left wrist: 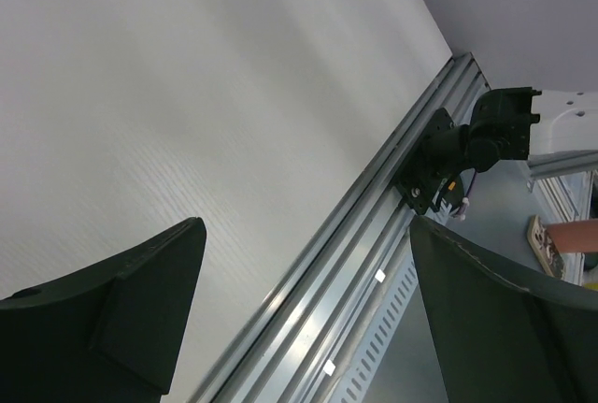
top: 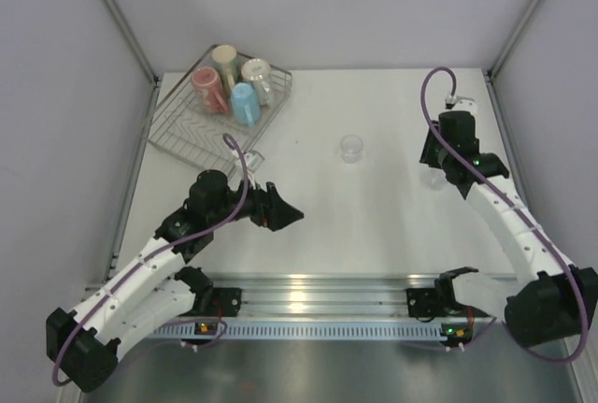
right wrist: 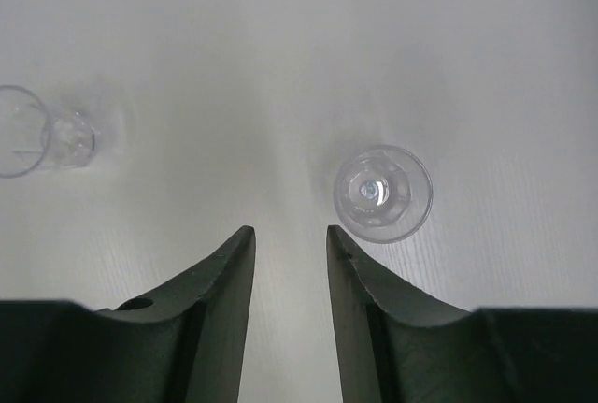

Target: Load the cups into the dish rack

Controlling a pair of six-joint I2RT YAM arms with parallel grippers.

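the dish rack [top: 187, 136] sits at the far left corner of the worktop [top: 374, 225], turned at an angle, and four cups are already in it: the cream mug [top: 224, 55] at the far end, the white dotted mug [top: 257, 74] just beside it, the pink-red mug [top: 210, 90] standing mouth-down, and the light blue cup [top: 245, 104] mouth-down next to that. two small glasses are out on the bare worktop, well apart from the rack. the right hand [right wrist: 290, 233] hangs over that open area on the right side, its fingers drawn fairly close with a narrow gap between them and nothing in that gap. one clear glass [right wrist: 383, 193] stands upright just beyond the tip of one finger, off to the side of the gap and not between the fingers. the other clear glass [right wrist: 23, 132] is further off, at the edge of the right wrist view. the left hand [left wrist: 306, 225] is near the middle of the left half, short of the rack, spread wide and holding nothing, pointing across towards the metal rail [left wrist: 374, 197] at the near edge.
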